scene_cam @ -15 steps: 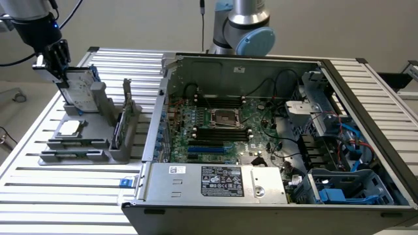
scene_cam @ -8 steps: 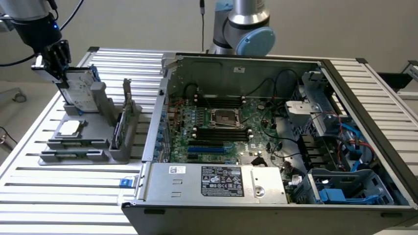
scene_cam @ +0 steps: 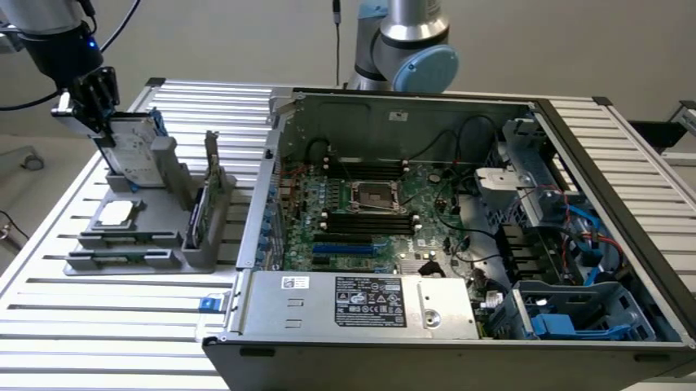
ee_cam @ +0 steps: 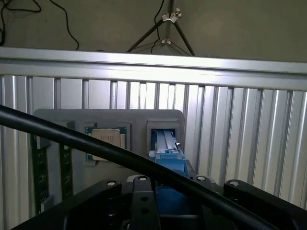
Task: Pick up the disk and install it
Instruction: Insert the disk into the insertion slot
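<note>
Tool (scene_cam: 96, 120) around top of disk (scene_cam: 139, 155)

Silver-grey disk (scene_cam: 133, 151) with white label, blue carrier frame, standing on edge, slightly tilted, in grey holder (scene_cam: 204, 257) slot

Hand (scene_cam: 100, 114) angled down, clamped on the disk (scene_cam: 136, 155)

One disk (scene_cam: 136, 151) at the gripper (scene_cam: 96, 110); one chip (scene_cam: 114, 213) near it; two green memory sticks (ee_cam: 39, 167) beside the chip; one computer case (scene_cam: 457, 204) well apart.
</note>
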Motion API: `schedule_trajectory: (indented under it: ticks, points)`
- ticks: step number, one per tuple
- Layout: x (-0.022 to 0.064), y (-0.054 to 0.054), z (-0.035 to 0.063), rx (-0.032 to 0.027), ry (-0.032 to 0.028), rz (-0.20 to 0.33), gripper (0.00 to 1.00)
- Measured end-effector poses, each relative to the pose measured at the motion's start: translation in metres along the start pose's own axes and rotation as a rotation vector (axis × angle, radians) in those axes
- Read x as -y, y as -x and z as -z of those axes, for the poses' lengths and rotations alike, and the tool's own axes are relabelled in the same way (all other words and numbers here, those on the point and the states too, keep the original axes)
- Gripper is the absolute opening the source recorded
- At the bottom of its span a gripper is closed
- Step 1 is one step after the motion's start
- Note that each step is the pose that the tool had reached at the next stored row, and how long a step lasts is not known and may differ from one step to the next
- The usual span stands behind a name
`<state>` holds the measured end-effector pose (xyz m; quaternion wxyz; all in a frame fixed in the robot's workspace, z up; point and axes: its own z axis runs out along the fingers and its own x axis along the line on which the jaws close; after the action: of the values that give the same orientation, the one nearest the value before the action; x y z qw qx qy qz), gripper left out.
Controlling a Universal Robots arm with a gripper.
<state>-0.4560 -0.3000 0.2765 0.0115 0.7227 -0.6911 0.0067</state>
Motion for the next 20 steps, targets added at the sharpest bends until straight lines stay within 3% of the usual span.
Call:
schedule_trajectory:
  ticks: [14,20]
  points:
    - [-0.0001,0.000,0.0018,0.0000,-0.0005,0.000,0.32]
    - [-0.0003,-0.001,0.0265,-0.0004,-0.0003,0.000,0.32]
